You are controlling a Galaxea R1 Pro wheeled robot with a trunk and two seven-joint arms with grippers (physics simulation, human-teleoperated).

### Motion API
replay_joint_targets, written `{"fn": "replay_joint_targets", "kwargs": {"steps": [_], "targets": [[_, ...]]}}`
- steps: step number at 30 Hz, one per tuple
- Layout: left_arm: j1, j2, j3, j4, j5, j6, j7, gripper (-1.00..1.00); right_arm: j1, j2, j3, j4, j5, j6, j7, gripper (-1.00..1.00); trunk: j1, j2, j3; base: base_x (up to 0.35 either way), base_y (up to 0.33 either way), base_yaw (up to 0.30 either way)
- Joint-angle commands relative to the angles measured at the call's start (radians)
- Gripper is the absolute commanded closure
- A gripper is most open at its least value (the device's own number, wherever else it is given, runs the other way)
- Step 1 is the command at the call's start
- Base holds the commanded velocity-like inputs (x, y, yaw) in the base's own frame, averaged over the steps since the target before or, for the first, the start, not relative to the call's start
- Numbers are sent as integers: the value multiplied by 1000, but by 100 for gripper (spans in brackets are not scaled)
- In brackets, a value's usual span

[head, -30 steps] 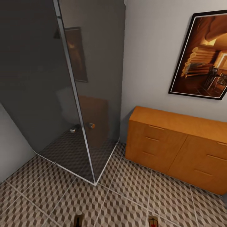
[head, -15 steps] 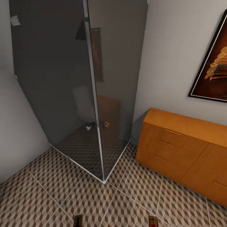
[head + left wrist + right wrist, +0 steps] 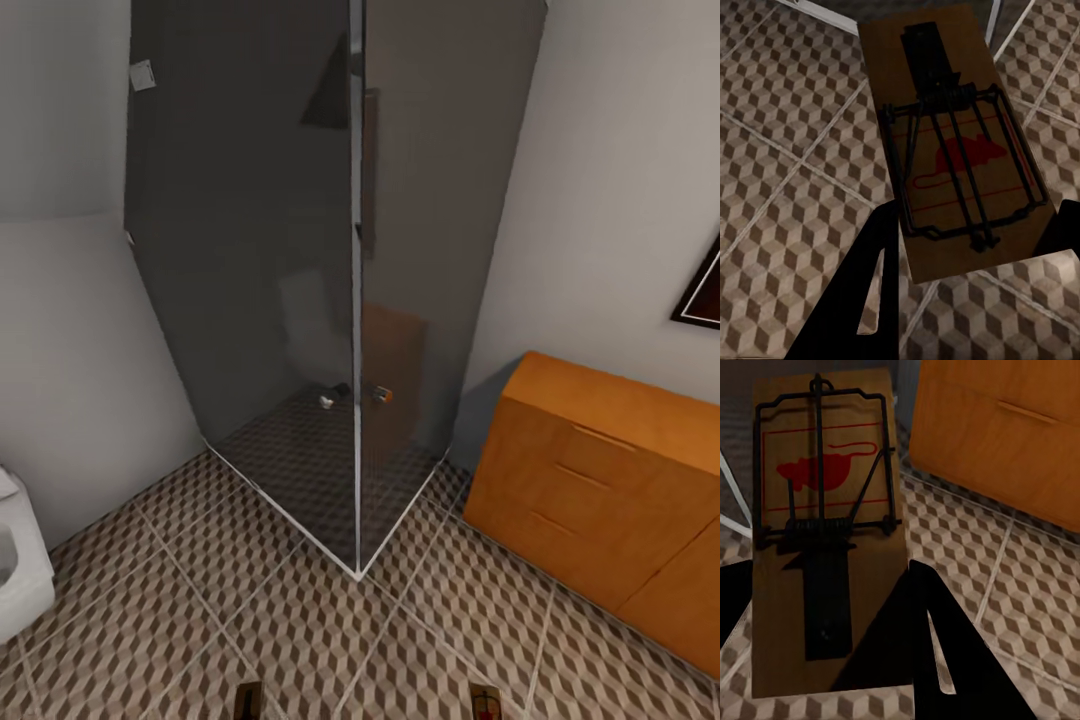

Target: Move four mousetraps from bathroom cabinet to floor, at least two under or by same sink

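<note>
The shower enclosure (image 3: 330, 280) stands in the corner, the cabinet (image 3: 600, 490) to its right against the wall.

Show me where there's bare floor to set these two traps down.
Bare bathroom floor lies open between the glass shower corner and the cabinet, and left toward the white fixture. It is tightest right against the cabinet front.

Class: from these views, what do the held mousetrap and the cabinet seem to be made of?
Mousetrap: apparently matte brown wood with dark metal wire and a red printed mouse. Cabinet: likely orange-brown wood with a smooth satin finish and slim matching handles.
</note>
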Motion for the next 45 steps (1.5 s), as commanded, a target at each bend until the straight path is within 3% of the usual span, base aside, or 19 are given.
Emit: {"fn": "replay_joint_targets", "kwargs": {"steps": [1,45], "targets": [[-2,-1,-9,4,5,-5,4,100,-1,0,9,0,-13,-4,3,100,0,-2,-2,0,0,283],[-2,-1,-9,5,5,-5,3,100,-1,-1,9,0,-12,-4,3,100,0,-2,-2,0,0,283]]}}
